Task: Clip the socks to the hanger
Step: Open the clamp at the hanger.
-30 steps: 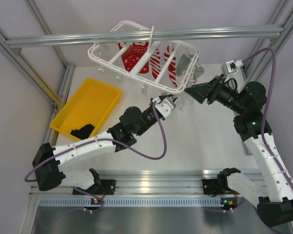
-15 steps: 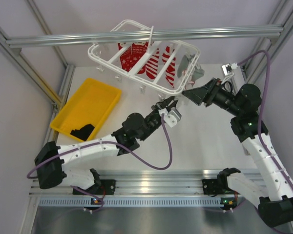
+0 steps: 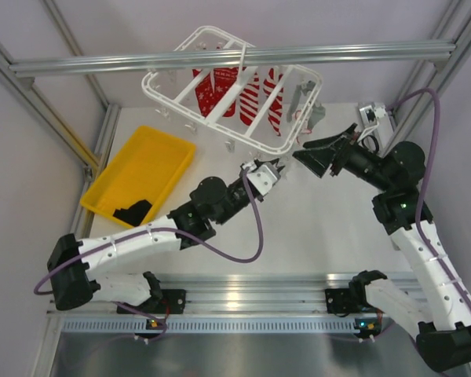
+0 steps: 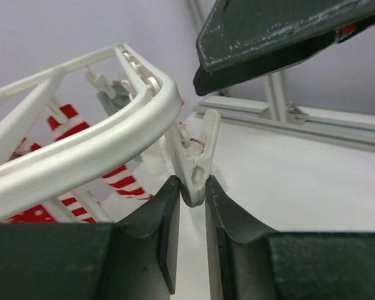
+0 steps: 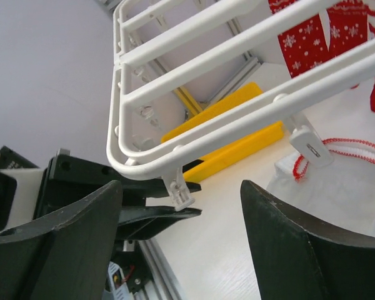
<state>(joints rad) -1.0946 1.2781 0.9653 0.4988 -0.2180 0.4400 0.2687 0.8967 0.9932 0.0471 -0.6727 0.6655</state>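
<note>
L gripper (image 4: 192, 187) clenched on small white plastic clip (image 4: 200, 150) at near corner of white plastic rectangular hanger (image 4: 106, 140). R gripper (image 5: 180, 182) released, empty, just beside it. Only visible black fabric sock (image 3: 133, 212) lies in yellow plastic tray (image 3: 153, 161), well apart. Step, prob.: readying clip; next needs sock fetched. Vs 1 s ago: R jaws wider.

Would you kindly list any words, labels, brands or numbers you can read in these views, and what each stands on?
None can be read.
The red-and-white socks carry only snowflake and stripe patterns, no letters.
A dark mark on one clip of the hanger is too small to read.
</note>
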